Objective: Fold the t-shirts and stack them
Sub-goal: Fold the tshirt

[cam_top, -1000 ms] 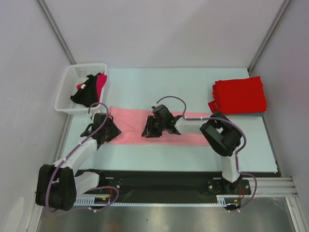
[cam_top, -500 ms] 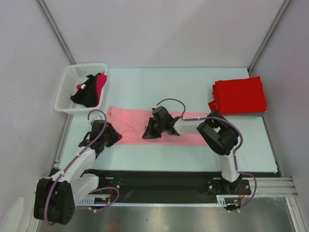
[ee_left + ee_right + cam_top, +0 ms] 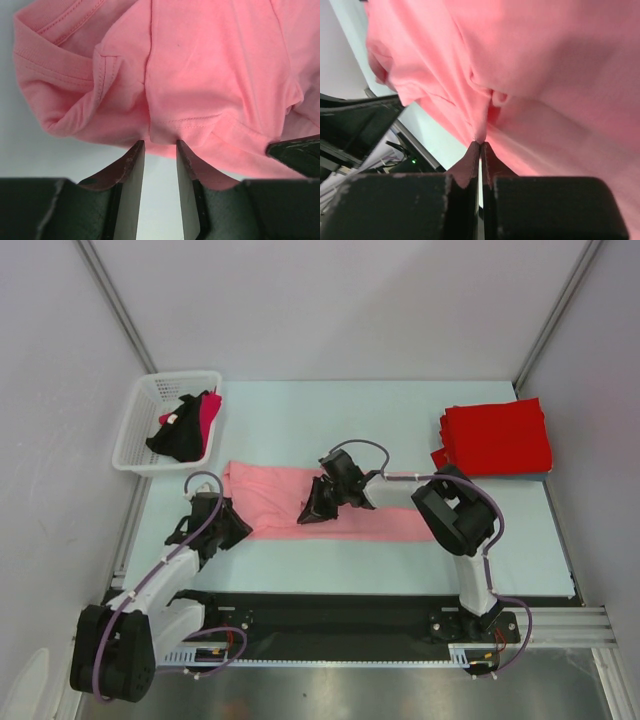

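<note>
- Pink t-shirt (image 3: 275, 492) lies as a long, narrow band across the middle of the worktop (image 3: 330, 420). Its left end is near the basket and its right end runs under the right arm.
- Its cloth is bunched and doubled at the left end, where a sleeve seam and a stitched hem show in the left wrist view.
- Right tool (image 3: 480, 144) has its fingers pressed together, pinching a small ridge of the pink cloth near the middle of the band on its near side.
- Left tool (image 3: 160, 152) stands part-spread with its tips at the near hem of the left end. Bare worktop shows between the fingers, and no cloth looks pinched.
- The step in hand appears to be taking hold for another fold of this shirt: one grip is made, the other is not.
- Next, the left tool needs to ease forward and pinch the hem through all its layers. Both arms should then lift evenly so the band does not twist or sag open.
- Red t-shirts (image 3: 497, 437) sit folded in a pile at the far right, well apart. The pink one likely goes there once folded.
- White basket (image 3: 140, 425) at the far left holds dark and red clothes (image 3: 185, 425).
</note>
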`<state>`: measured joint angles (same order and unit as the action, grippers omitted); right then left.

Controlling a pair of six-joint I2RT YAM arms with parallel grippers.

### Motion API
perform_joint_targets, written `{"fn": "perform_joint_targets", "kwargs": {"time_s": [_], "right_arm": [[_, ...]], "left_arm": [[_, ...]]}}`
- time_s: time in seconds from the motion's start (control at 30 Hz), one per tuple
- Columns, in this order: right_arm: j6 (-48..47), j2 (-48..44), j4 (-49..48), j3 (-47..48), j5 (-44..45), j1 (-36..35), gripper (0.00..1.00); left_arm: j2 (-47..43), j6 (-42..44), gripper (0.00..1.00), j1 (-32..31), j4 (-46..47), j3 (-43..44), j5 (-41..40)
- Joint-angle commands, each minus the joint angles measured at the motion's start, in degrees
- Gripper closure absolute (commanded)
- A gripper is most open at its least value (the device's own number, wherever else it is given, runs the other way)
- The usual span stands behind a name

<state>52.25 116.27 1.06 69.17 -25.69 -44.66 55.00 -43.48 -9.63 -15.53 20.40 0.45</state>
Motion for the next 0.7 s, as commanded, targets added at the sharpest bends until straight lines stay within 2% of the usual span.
{"fn": "perform_joint_targets", "kwargs": {"time_s": [0.0,0.17,0.33,0.67], "right_arm": [[-0.7,1.0,2.8,2.6,-4.9,0.7,1.0],[-0.2,0.6,2.5,2.5,-5.6,1.1,1.0],[-0.6,0.4,2.6,2.3,-6.0,1.5,1.0],[-2.0,-1.5,5.1,2.8,-6.3,3.3,1.0]], "left_arm": [[0.8,0.7,0.63,-0.1,0.6,1.1,0.2],[2.1,0.6,0.66,-0.1,1.6,1.0,0.3],[1.7,0.4,0.78,-0.1,1.8,1.4,-0.3],[-0.2,0.5,0.67,-0.1,1.1,2.5,-0.3]]}}
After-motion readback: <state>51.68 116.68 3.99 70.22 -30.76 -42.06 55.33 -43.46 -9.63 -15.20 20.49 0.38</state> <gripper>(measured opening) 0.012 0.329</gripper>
